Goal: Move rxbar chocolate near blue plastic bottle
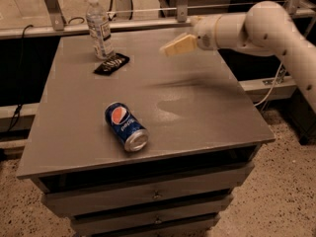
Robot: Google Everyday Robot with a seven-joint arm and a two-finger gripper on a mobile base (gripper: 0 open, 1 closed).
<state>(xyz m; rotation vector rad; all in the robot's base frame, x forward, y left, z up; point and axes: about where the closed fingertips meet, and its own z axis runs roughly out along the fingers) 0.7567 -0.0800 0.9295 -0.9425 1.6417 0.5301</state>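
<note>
The rxbar chocolate (112, 63), a flat black wrapper with pale lettering, lies on the grey table (197, 107) at the back left. It rests right in front of the blue plastic bottle (99, 25), a clear upright bottle with a white cap and a white and dark-blue label. My gripper (170, 47) hangs above the back middle of the table, well to the right of the bar, with nothing in it. Its cream fingers (178, 44) point left.
A blue Pepsi can (126, 126) lies on its side near the table's front left. Drawers sit under the tabletop. A metal rail and posts run behind the table. My white arm (256, 26) reaches in from the right.
</note>
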